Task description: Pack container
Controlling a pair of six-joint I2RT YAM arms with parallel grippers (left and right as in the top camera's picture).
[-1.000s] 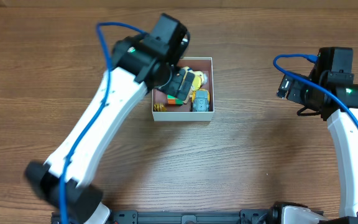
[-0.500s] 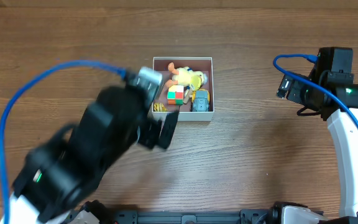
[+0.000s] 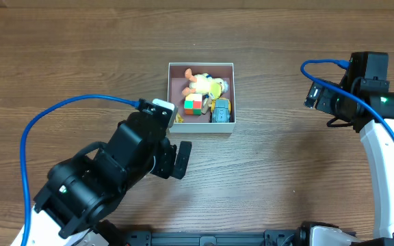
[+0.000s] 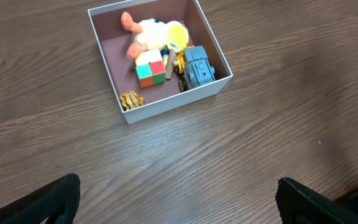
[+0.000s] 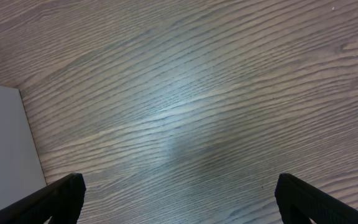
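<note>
container (image 3: 201, 128): mid-table (image 3: 286, 178), toys (image 4: 151, 68) inside; looks packed.
left gripper (image 4: 179, 202): jaws wide, empty, near the front wall; likely nothing left to carry.
right gripper (image 5: 179, 199): jaws wide, empty, parked well apart.

Robotics laboratory bench. A left arm (image 3: 108, 184) and a right arm (image 3: 388, 171), both white and black, are trailing blue cables (image 3: 29, 130) over a wood-grain table (image 3: 286, 184), where a white box (image 3: 201, 128) is holding small toys (image 3: 204, 85).
</note>
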